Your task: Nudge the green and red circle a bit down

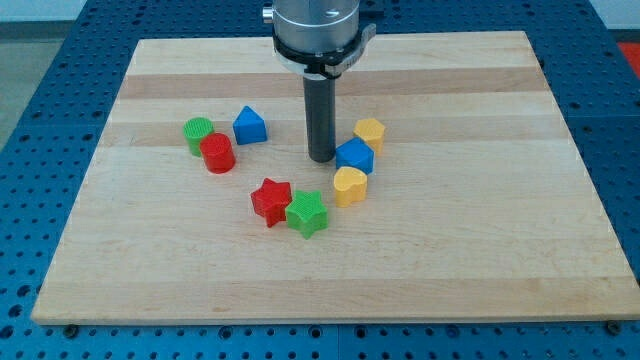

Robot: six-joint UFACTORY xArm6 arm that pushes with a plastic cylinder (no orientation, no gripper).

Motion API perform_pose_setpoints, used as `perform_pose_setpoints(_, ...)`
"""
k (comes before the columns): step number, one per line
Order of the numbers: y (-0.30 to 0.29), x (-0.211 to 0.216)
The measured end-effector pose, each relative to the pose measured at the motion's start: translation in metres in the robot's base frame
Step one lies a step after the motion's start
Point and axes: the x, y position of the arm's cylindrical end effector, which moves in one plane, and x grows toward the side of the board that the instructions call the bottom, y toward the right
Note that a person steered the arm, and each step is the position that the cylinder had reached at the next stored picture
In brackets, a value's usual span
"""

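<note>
Eight blocks on the bench (pixel 480 270): two green, two red, two blue, two yellow. Green circle (pixel 198 131) and red circle (pixel 217 152) touching at the view's left, blue triangle (pixel 250 125) just beside. No jaws here, just my tip (pixel 321 158) parked left of the blue cube (pixel 355 156), well apart from both circles.

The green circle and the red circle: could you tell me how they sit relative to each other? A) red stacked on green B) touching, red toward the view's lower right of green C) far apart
B: the red circle rests against the green circle, toward its lower right.
</note>
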Motion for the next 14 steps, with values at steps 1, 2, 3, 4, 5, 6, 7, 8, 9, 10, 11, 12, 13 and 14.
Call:
perform_pose_setpoints(1, 0.0, 0.0)
perform_pose_setpoints(2, 0.008, 0.0)
perform_pose_setpoints(3, 0.017, 0.0)
perform_pose_setpoints(4, 0.016, -0.002)
perform_pose_setpoints(5, 0.007, -0.036)
perform_pose_setpoints(6, -0.011, -0.08)
perform_pose_setpoints(7, -0.043, -0.116)
perform_pose_setpoints(8, -0.089, -0.118)
perform_pose_setpoints(9, -0.137, -0.102)
perform_pose_setpoints(10, -0.181, -0.082)
perform_pose_setpoints(11, -0.215, -0.071)
perform_pose_setpoints(12, -0.244, -0.048)
perform_pose_setpoints(13, -0.22, 0.028)
perform_pose_setpoints(14, -0.188, 0.038)
